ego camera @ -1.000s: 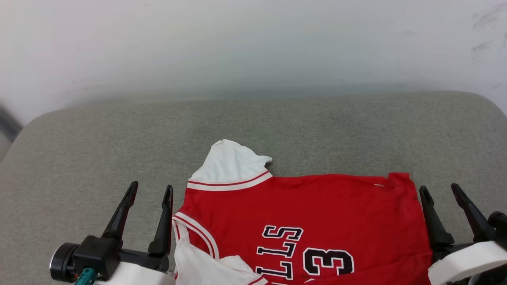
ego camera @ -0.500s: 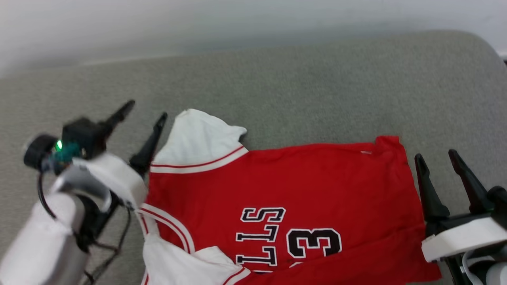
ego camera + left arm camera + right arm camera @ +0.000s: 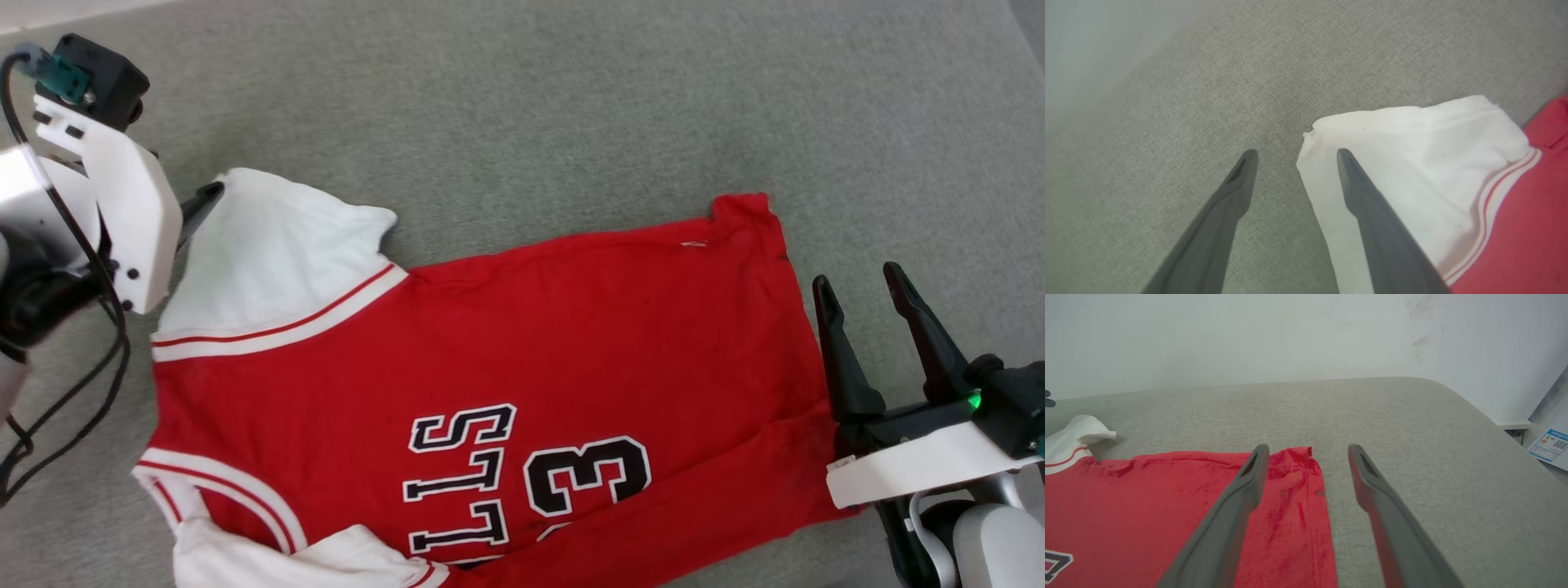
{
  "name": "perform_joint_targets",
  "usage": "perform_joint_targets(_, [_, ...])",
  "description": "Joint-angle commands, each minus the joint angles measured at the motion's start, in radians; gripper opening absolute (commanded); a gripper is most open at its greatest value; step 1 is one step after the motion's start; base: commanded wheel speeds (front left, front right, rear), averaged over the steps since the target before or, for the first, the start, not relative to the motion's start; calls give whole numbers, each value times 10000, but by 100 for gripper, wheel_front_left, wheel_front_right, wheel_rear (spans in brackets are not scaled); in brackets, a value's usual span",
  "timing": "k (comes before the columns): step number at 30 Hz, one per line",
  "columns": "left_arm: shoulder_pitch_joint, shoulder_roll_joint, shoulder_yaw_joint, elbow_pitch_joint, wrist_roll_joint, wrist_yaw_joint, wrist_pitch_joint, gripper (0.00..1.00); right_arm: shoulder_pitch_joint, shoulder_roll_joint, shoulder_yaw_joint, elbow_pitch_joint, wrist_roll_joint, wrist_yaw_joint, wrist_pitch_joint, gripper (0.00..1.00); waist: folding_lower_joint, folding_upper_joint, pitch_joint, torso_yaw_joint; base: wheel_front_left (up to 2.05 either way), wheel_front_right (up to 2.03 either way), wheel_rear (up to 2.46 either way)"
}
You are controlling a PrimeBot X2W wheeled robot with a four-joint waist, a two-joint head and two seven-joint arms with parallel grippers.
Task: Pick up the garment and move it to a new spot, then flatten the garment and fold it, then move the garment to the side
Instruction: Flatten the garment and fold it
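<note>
The garment (image 3: 490, 327) lies spread, lettering up, on the grey padded surface (image 3: 571, 98). Both grippers stand with fingers apart, holding nothing.

The likely slip is a thin catch. The left gripper (image 3: 1296, 152) straddles the edge of the white sleeve (image 3: 1412, 163), so closing may pinch one layer, or just bunch it. An uneven lift against the right gripper (image 3: 856, 276) would then twist the soft cloth.

The left wrist view shows that straddle; in the head view a white wrist housing (image 3: 131, 204) hides most of those fingers. Contact with the sleeve is uncertain. The right wrist view shows one finger over the hem corner (image 3: 1298, 457), the other over bare surface.
</note>
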Motion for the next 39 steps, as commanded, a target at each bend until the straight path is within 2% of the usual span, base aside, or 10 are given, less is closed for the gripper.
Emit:
perform_joint_targets(1, [-325, 201, -116, 117, -278, -6, 477, 100, -186, 100, 28, 85, -34, -8, -109, 100, -2, 0, 460, -439, 0, 0, 0])
perform_joint_targets(4, [-646, 425, -392, 300, -641, -7, 1434, 100, -264, 191, 53, 226, -85, -6, -244, 100, -2, 0, 657, -607, 0, 0, 0])
perform_joint_targets(14, [-772, 634, -1103, 580, -772, -10, 2286, 100, -522, 445, -21, 534, -214, -8, -483, 100, -2, 0, 1103, -799, 0, 0, 0])
perform_joint_targets(15, [-714, 657, -1174, 586, -779, -10, 2295, 85, -542, 453, -19, 555, -243, -8, -489, 100, -2, 0, 1100, -795, 0, 0, 0])
perform_joint_targets(16, [-658, 665, -1216, 600, -776, -12, 2250, 46, -553, 457, -18, 569, -255, -8, -488, 100, -2, 0, 1091, -785, 0, 0, 0])
perform_joint_targets(17, [-612, 653, -1238, 628, -790, -12, 2174, 18, -569, 462, -26, 581, -269, -8, -482, 100, -2, 0, 1077, -772, 0, 0, 0])
perform_joint_targets(18, [-588, 620, -1222, 652, -785, -10, 2058, 0, -578, 461, -43, 587, -300, -8, -466, 100, -2, 0, 1052, -750, 0, 0, 0])
perform_joint_targets(29, [-455, 170, -746, 756, -486, 28, -691, 0, -518, -42, -180, 400, -534, -8, 171, 100, -2, 0, -12, -111, 0, 0, 0])
perform_joint_targets(37, [113, -100, -697, 25, -388, 27, -2352, 0, -508, -955, -169, 220, -371, -8, 1994, 100, -2, 0, -939, 675, 0, 0, 0])
perform_joint_targets(39, [406, -103, -721, -361, -474, 20, -2672, 0, -565, -1332, -128, 142, -309, -9, 2829, 100, -2, 0, -1134, 917, 0, 0, 0])
